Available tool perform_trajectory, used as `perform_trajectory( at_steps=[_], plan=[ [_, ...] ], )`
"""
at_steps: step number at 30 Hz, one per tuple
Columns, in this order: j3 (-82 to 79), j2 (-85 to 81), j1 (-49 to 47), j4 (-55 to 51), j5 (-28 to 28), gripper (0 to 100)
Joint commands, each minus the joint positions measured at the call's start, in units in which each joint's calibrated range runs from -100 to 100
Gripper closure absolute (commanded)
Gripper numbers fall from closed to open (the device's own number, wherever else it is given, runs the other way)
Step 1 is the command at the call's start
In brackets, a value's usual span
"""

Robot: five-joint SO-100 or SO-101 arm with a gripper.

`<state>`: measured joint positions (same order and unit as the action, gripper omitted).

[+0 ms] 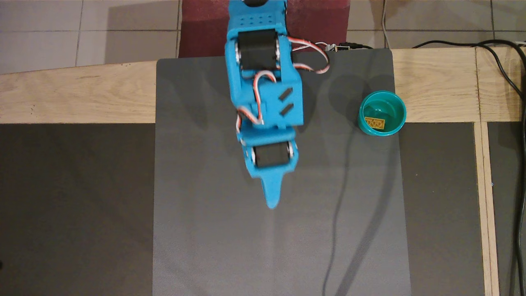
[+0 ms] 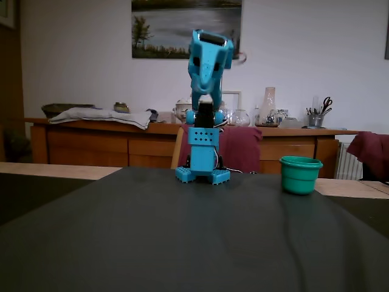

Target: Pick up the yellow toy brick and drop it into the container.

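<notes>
The yellow toy brick point(image 1: 376, 123) lies studs up inside the teal-green container point(image 1: 397, 104), against its front-left wall in the overhead view. The container stands at the right edge of the grey mat point(image 1: 213, 238). In the fixed view the container point(image 2: 300, 175) stands right of the arm's base, and its wall hides the brick. My blue gripper point(image 1: 271, 202) is shut and empty. It hangs above the middle of the mat, well left of the container, and is raised high in the fixed view point(image 2: 205, 85).
The mat lies on a wooden table point(image 1: 74, 94) with dark panels at both sides. Black cables point(image 1: 509, 82) run along the table's right edge. The arm's base point(image 2: 203, 174) stands at the back of the mat.
</notes>
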<state>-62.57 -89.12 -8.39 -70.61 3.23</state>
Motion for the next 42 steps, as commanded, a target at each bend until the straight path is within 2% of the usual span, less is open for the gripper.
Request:
perform_trajectory(
  at_steps=[1,6,12,22,42],
  plan=[
    [-8.5,-10.1,0.8,-0.4,-0.9,100],
    [-12.4,-8.9,1.0,0.9,-1.2,100],
    [-22.4,-10.0,5.9,5.2,-2.3,100],
    [-34.9,-10.0,4.6,10.8,-2.2,100],
    [-35.1,-10.0,4.2,11.1,-1.9,100]
  ],
)
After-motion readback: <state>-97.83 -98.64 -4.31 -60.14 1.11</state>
